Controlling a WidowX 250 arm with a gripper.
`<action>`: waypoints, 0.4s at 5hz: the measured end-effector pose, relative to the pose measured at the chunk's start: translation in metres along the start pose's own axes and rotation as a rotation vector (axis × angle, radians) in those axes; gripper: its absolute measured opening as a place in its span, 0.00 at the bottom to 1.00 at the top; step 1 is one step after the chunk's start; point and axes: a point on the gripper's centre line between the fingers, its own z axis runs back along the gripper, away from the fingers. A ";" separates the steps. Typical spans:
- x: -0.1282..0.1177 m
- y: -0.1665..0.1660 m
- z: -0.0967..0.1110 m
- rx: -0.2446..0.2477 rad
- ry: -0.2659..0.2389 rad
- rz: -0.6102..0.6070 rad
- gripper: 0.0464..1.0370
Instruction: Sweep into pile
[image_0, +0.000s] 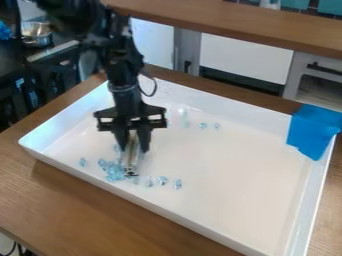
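My gripper (133, 143) hangs over the left part of the white tray (234, 175), pointing down. Its fingers are shut on a narrow pale tool (133, 159), whose lower end is at the tray floor. Beside that end, mostly on its left, lies a cluster of light-blue clear pieces (115, 173). Several more pieces (163, 180) lie loosely to the right along the near side, and one (83, 162) is off to the left. Farther back are a few scattered pieces (203, 125) and a paler greenish one (184, 118).
A blue cloth (315, 129) drapes over the tray's right back corner. Raised walls enclose the tray, which stands on a wooden table (100, 205). Behind it are a wooden counter (234, 22), white cabinets and, at upper left, a metal bowl (36, 33).
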 end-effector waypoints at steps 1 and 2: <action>-0.001 0.022 0.000 0.013 -0.028 -0.003 0.34; 0.002 0.039 0.002 0.025 -0.044 -0.013 0.34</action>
